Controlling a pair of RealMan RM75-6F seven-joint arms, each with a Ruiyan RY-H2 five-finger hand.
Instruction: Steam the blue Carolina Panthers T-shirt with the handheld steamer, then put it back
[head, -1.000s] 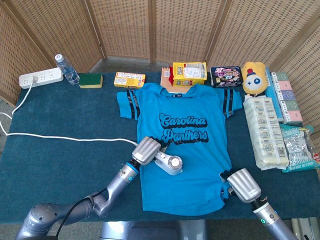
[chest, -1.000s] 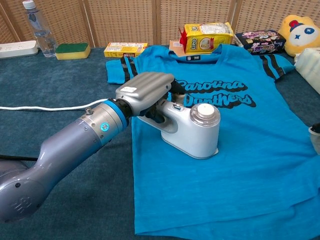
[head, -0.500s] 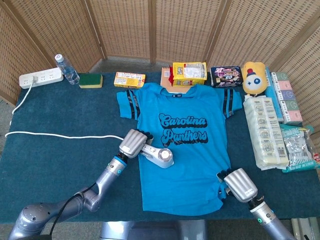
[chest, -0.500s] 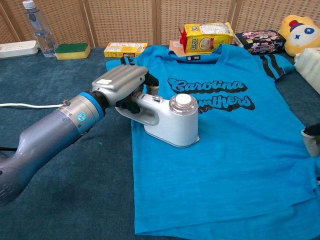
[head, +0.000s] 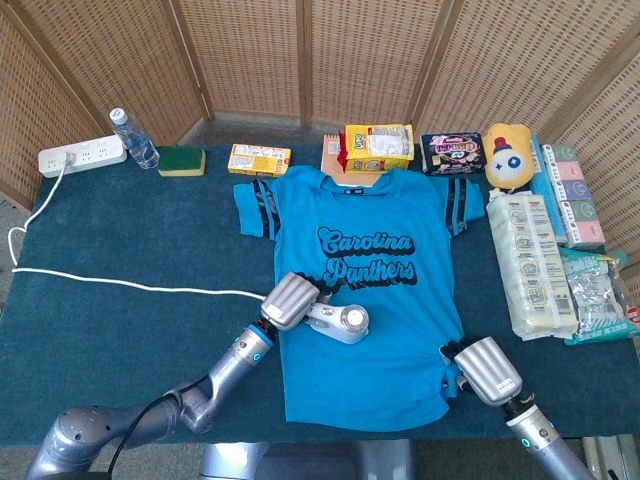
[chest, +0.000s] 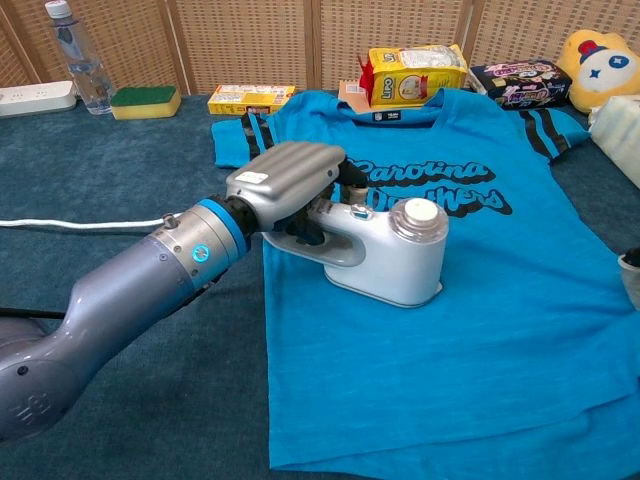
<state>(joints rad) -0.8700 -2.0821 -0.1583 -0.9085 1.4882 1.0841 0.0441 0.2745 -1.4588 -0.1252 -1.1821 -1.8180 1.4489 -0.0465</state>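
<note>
The blue Carolina Panthers T-shirt (head: 375, 290) (chest: 460, 300) lies flat on the dark cloth, collar toward the far side. My left hand (head: 291, 300) (chest: 285, 180) grips the handle of the white handheld steamer (head: 342, 323) (chest: 390, 255), whose base rests on the shirt just below the lettering. The steamer's white cord (head: 130, 285) (chest: 80, 222) trails left across the table. My right hand (head: 486, 370) sits at the shirt's lower right hem with fingers curled under; whether they pinch the fabric is hidden. Only a sliver of that hand (chest: 631, 275) shows in the chest view.
A power strip (head: 82, 156), water bottle (head: 133, 138), green sponge (head: 181, 160) and snack boxes (head: 378, 147) line the far edge. Tissue packs (head: 530, 262) and a yellow plush (head: 508, 155) crowd the right side. Wicker screens stand behind.
My left hand has slid the steamer rightward and toward me across the shirt, after a leftward pass half a second ago. The cord shifted with it. My right hand moved slightly right.
</note>
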